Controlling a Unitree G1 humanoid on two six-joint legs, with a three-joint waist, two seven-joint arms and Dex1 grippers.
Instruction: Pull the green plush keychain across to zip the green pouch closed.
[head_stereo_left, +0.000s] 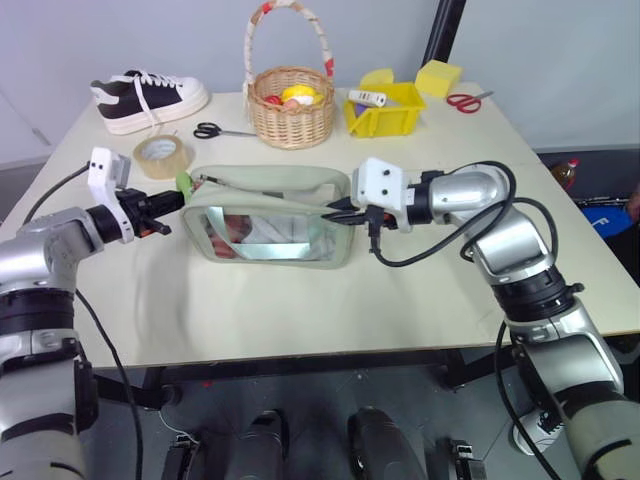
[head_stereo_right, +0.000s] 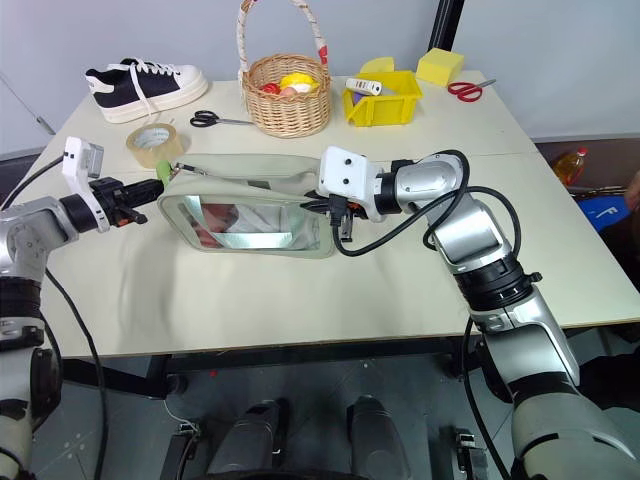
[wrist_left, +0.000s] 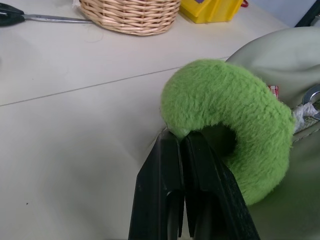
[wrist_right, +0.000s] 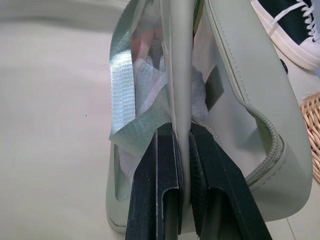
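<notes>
Pale sage-green soft zip pouch (head_stereo_left: 270, 215) with clear window lies lengthwise across the worktop (head_stereo_left: 300, 300), long axis running left to right. Small lime-green fuzzy plush keychain (wrist_left: 227, 120) sits at the pouch's left end, pinched in the closed jaws of the left gripper (head_stereo_left: 168, 200). Right gripper (wrist_right: 182, 150) is clamped shut on the pouch's right-end wall, anchoring it. Zipper travel is judged to run rightward, toward the right gripper; the left arm is the puller.

Fuzzy plush, soft matt fabric, woven wicker

The green plush keychain (wrist_left: 230, 115) is fuzzy; the green pouch (head_stereo_left: 270, 182) matt cloth, glossy clear window; the basket (head_stereo_left: 291, 108) rough wicker.
</notes>
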